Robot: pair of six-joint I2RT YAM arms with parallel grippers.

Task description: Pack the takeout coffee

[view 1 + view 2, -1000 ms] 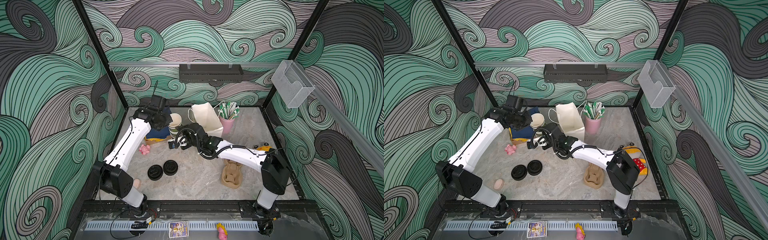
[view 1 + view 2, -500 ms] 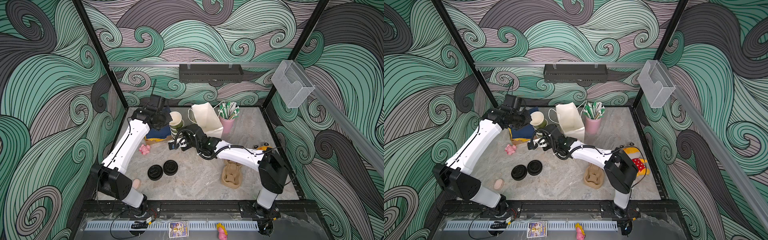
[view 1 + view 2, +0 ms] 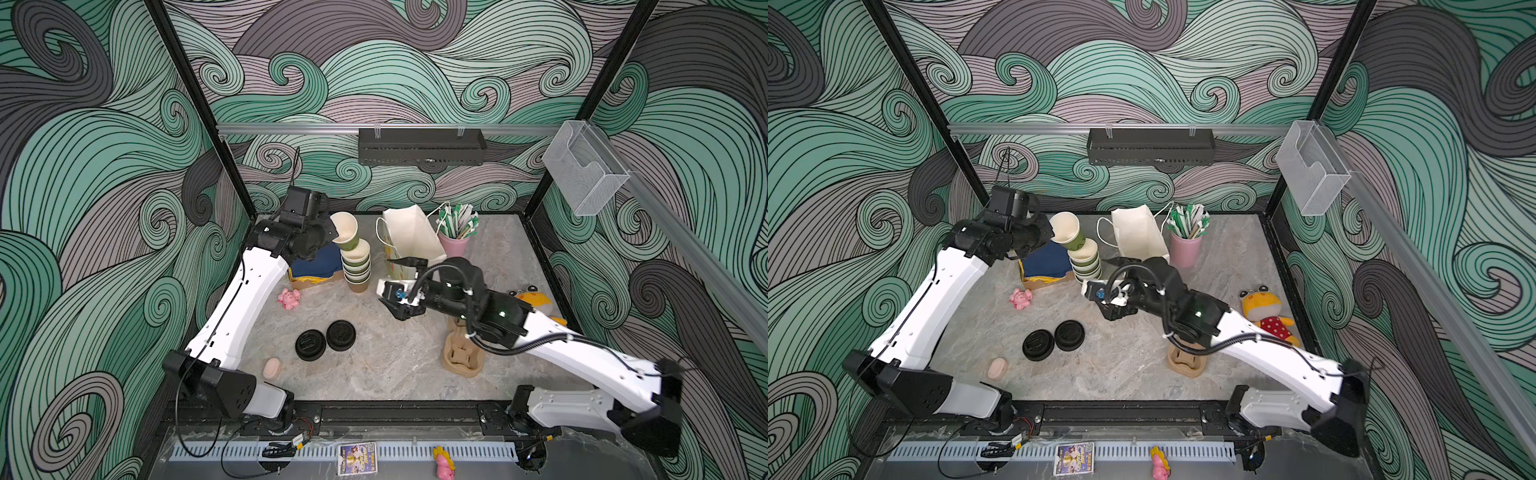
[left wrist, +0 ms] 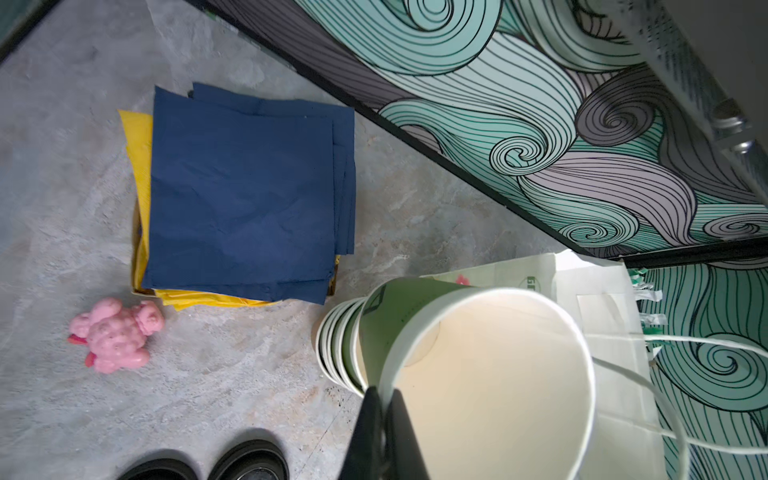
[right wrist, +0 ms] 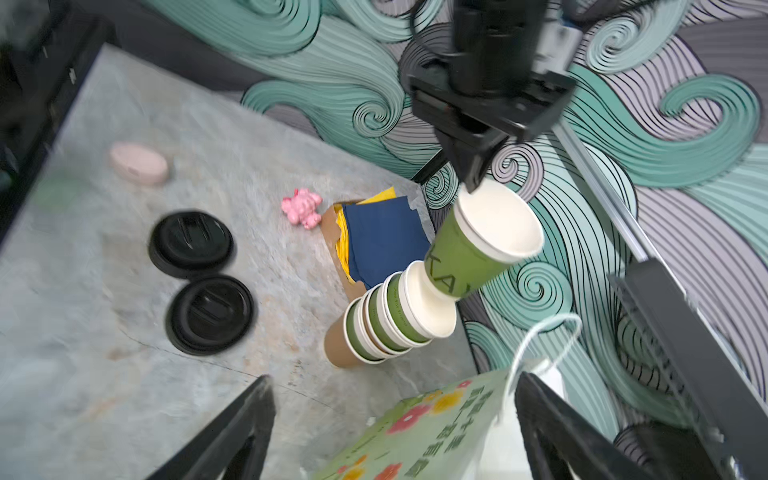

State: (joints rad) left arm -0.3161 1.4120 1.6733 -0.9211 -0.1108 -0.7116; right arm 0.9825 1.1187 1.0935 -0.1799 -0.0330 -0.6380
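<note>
Left claw [image 3: 333,237] pinches the rim of 1 green cup [image 3: 348,232] - tilted, its base at the mouth of the cup stack [image 3: 357,266]. Right claw [image 3: 390,286] gapes wide, gripping nothing, beside the paper bag [image 3: 409,237]. 2 black lids [image 3: 311,344] lie on the table [image 3: 395,361].

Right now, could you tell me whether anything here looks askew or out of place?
Yes: the green cup pinched by its rim in the left gripper tilts sharply, its base at the mouth of the cup stack. The stack's bottom cup is brown, unlike the green ones above.
</note>
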